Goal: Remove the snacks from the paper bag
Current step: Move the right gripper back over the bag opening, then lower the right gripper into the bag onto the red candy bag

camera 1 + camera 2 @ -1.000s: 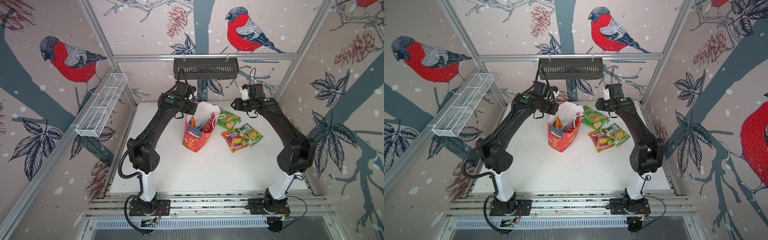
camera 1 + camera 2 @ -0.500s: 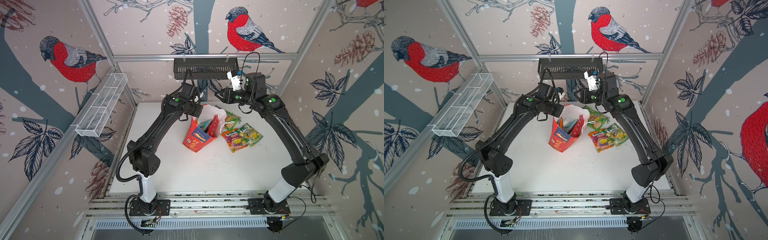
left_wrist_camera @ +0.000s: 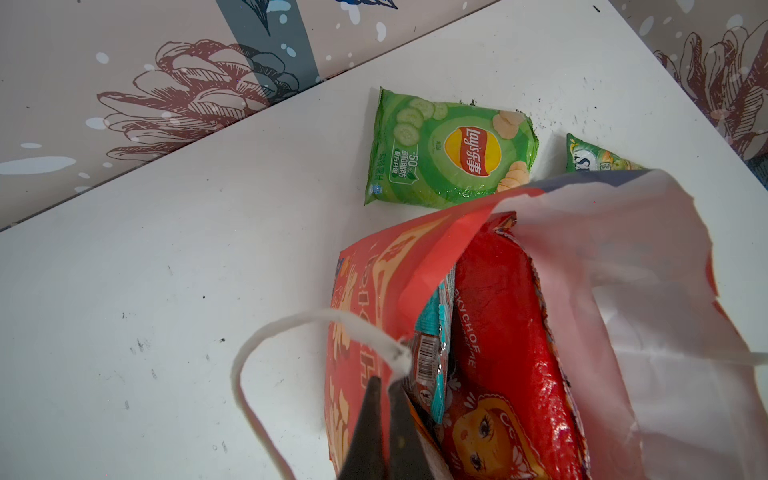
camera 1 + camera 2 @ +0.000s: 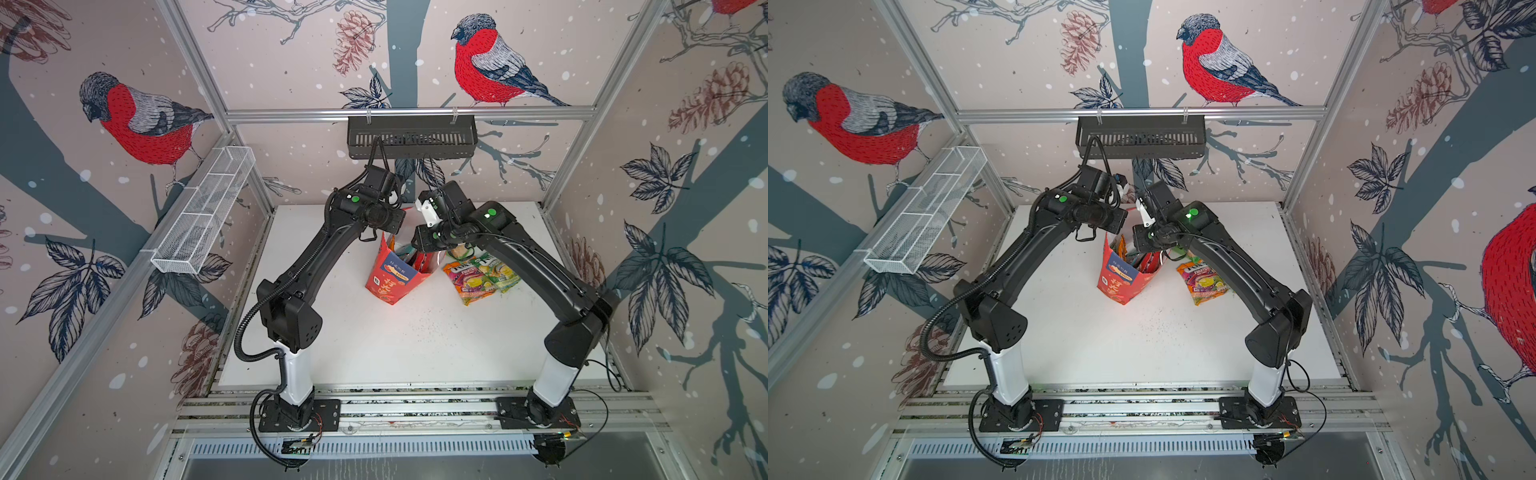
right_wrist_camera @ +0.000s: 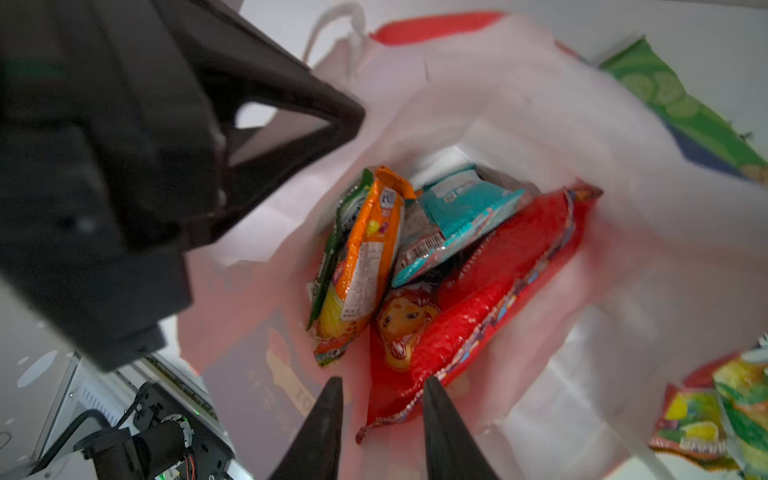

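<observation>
We find the paper bag (image 4: 390, 279) standing near the middle of the table (image 4: 374, 345), mouth up. The left gripper (image 3: 384, 384) is closed, pinching the bag's rim beside the white cord handle (image 3: 266, 345). The right gripper (image 5: 380, 388) hangs over the mouth with its jaws parted (nothing clamped); a corner of the red packet (image 5: 478, 299) sits between them. An orange candy pack (image 5: 361, 257) and a teal packet (image 5: 457, 216) also sit inside. The green chip bag (image 3: 449, 153) and two loose candy packs (image 4: 478, 278) lie on the table beside the bag
</observation>
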You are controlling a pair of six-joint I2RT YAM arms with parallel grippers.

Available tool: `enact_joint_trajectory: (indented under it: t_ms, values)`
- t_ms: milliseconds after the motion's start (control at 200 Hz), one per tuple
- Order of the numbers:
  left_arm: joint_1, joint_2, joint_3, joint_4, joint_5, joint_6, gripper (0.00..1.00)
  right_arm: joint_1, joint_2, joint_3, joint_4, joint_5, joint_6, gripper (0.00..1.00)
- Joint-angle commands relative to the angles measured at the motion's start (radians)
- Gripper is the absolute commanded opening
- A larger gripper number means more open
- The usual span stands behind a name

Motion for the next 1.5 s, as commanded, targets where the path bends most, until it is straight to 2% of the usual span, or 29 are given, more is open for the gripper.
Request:
enact_joint_trajectory:
  t_ms: [0,135,345,485,1011,1331,1496]
  values:
    - [-0.003,0.002,0.015,0.075,-0.006,0.013,0.0,0.018,-0.005,-0.027,-0.035,0.12,0.096,0.34]
    - [-0.014,0.001,0.011,0.068,-0.016,0.019,0.0,0.022,0.025,-0.025,-0.082,0.157,0.183,0.34]
    - [-0.031,-0.008,-0.004,0.064,-0.049,0.032,0.0,0.011,0.036,-0.072,-0.024,0.151,0.238,0.37]
    - [-0.032,-0.023,-0.029,0.079,-0.049,0.032,0.0,0.003,0.053,-0.072,-0.011,0.178,0.257,0.42]
    - [-0.035,-0.024,-0.05,0.092,-0.028,0.044,0.0,-0.012,0.131,-0.066,0.053,0.255,0.289,0.45]
    - [-0.035,0.003,-0.02,0.081,-0.017,0.061,0.0,-0.014,0.178,-0.047,0.019,0.305,0.288,0.45]
    - [-0.034,0.016,-0.007,0.075,-0.032,0.048,0.0,-0.018,0.191,-0.05,0.02,0.3,0.282,0.36]
